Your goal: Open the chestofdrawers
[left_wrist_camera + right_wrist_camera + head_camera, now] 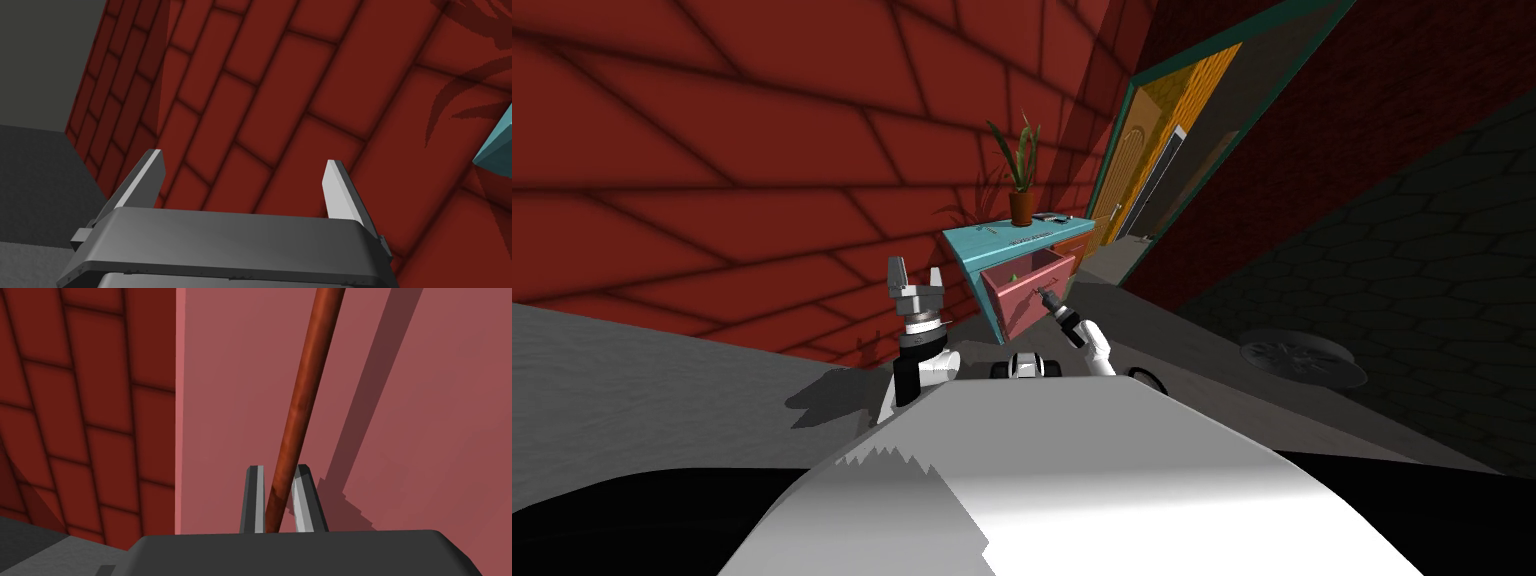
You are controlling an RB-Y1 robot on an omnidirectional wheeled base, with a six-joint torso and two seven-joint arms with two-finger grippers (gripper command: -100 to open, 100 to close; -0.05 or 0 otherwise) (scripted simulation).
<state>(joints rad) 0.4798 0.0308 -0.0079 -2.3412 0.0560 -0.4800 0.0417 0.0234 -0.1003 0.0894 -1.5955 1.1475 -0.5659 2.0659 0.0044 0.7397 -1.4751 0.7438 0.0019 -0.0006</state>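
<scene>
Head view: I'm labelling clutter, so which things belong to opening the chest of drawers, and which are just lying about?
Job:
teal chest of drawers
its pink drawer, partly out
the drawer's reddish rod handle
right gripper, shut on that handle

Lying about:
potted plant and small items on the chest's top
round dark object on the floor
left gripper, open, by the brick wall

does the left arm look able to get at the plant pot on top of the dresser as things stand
Probably yes. The left gripper is raised with open fingers beside the dresser, and nothing stands between it and the plant pot; the right gripper is lower, shut on the drawer handle.
</scene>
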